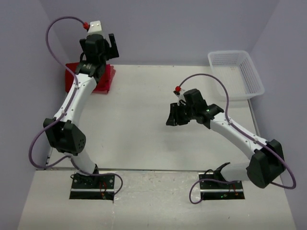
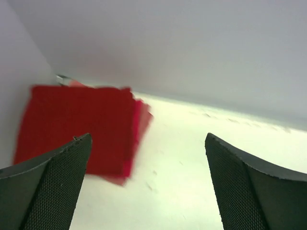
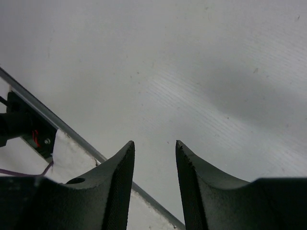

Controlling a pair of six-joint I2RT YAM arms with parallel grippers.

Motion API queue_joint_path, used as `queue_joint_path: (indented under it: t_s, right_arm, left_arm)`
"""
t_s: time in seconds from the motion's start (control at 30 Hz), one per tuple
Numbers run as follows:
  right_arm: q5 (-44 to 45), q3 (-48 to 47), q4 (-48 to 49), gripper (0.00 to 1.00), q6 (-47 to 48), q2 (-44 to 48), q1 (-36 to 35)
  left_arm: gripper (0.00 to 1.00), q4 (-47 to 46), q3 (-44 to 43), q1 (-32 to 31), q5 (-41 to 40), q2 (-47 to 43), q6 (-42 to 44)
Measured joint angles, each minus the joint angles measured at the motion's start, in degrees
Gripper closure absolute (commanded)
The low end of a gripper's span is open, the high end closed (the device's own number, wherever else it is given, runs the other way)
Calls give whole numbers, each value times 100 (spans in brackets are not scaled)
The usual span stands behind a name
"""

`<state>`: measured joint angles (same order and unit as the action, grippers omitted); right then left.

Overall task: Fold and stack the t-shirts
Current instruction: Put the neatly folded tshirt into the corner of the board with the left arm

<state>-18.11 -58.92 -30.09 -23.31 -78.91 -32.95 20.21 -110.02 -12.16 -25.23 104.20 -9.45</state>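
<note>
T-shirts [image 1: 106,79]: folded red stack, far-left corner of table [image 1: 144,143], below wide-open, empty left gripper [image 1: 103,45]; left wrist view: layers offset, likely to slip if brushed; right wrist view: right gripper [image 3: 154,148] narrowly parted, empty.

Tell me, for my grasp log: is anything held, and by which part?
Nothing is held: the left gripper has jaws wide open, clear of the folded t-shirts; the right gripper has jaws apart over the table.

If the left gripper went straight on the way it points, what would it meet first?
Likely the grey back wall, behind the stacked t-shirts; the left gripper is open and empty. Depth is unclear.
</note>
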Motion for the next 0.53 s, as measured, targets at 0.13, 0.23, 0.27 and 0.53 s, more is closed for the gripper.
queue_joint_path:
  t_s: [0.13, 0.23, 0.27, 0.53]
  right_arm:
    - [74, 168, 461, 58, 7, 769, -2]
    - [79, 378, 776, 58, 7, 1322, -4]
    - [83, 446, 837, 57, 7, 1458, -4]
    - [232, 1154, 1255, 58, -46, 2186, -4]
  left_arm:
    - [0, -433, 1779, -214, 979, -1169, -846]
    - [0, -621, 2590, -876, 1261, -1349, -1110]
    - [0, -629, 2811, -1147, 1281, -1349, -1119]
    - [0, -590, 4481, -2870, 920, -1845, -1207]
